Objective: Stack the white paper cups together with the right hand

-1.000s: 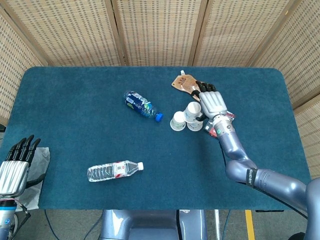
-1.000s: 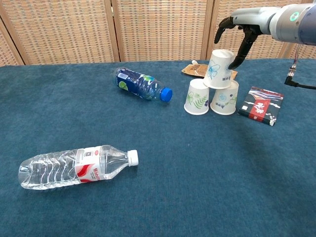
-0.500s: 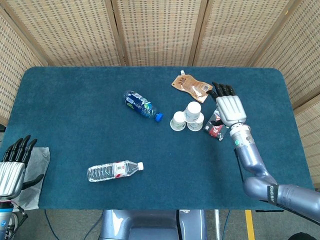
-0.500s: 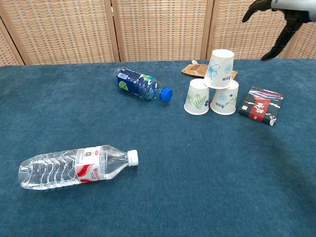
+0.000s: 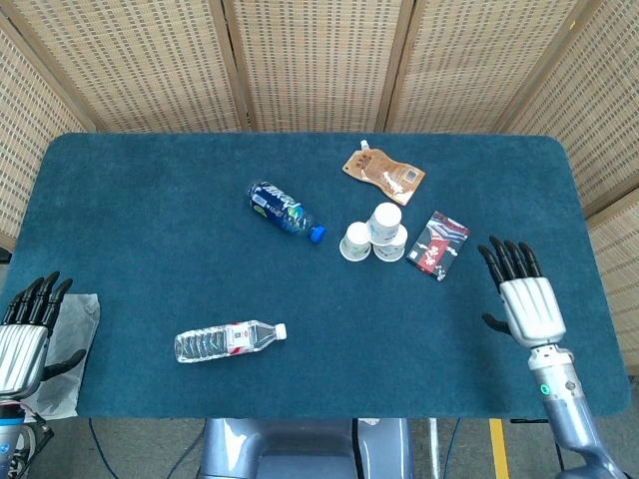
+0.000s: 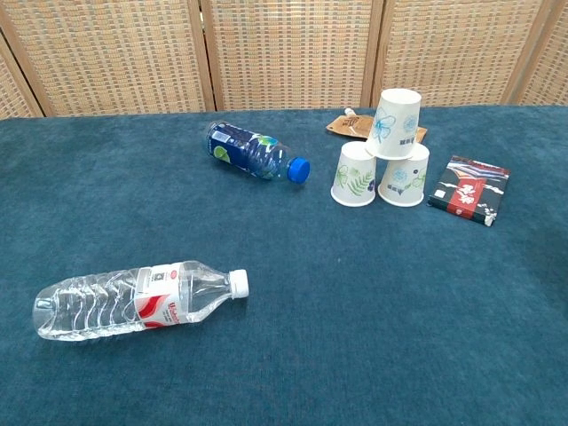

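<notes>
Red-labelled clear bottle (image 6: 142, 299), print unreadable

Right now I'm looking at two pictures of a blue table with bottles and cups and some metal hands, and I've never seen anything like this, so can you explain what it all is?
This is a two-armed robot with human-like hands, steered remotely by a person. One picture looks down from a camera on its head, the other looks across the table from its chest.

In the head view, the left hand hangs at the near left table edge and the right hand hovers at the near right; both are open and hold nothing. Neither shows in the chest view.

On the blue table stand three white paper cups upside down, one resting level on top of the other two. Beside them lie a dark packet, a brown pouch, a blue bottle and a clear water bottle, both on their sides.
</notes>
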